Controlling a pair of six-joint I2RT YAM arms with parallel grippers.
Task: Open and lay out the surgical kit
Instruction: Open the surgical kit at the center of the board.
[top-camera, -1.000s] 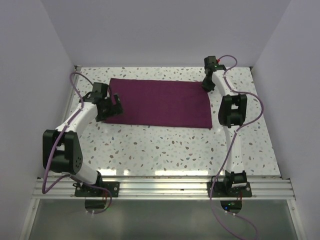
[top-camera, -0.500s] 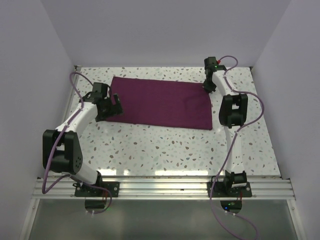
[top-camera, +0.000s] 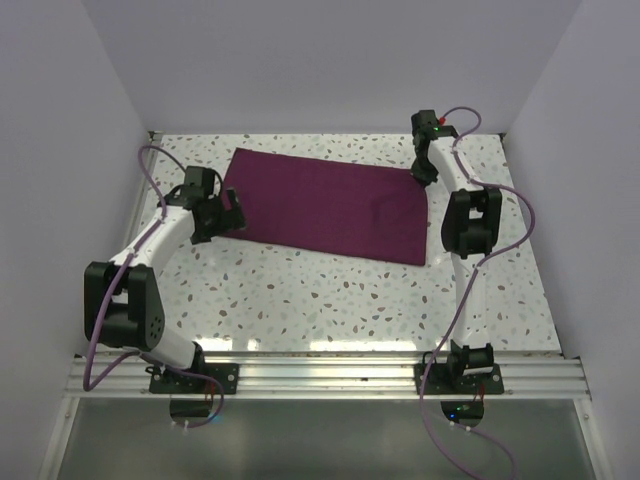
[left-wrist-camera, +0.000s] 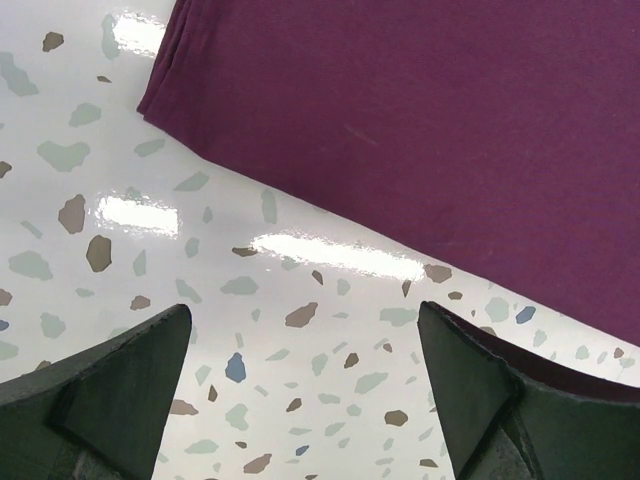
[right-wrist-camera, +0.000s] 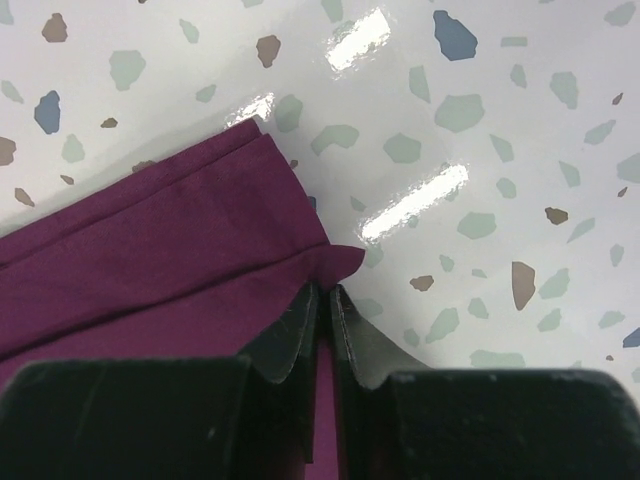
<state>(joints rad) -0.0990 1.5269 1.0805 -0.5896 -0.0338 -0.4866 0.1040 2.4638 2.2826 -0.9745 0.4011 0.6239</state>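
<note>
No readable text or labels anywhere.

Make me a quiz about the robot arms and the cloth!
1. True or false: the left gripper is squeezing the cloth.
2. Which part of the cloth does the right gripper pinch? A: a corner. B: the middle. C: nothing at all.
3. What colour is the cloth?

Key:
1. False. It is open over the speckled table, beside the cloth.
2. A.
3. Purple.
</note>
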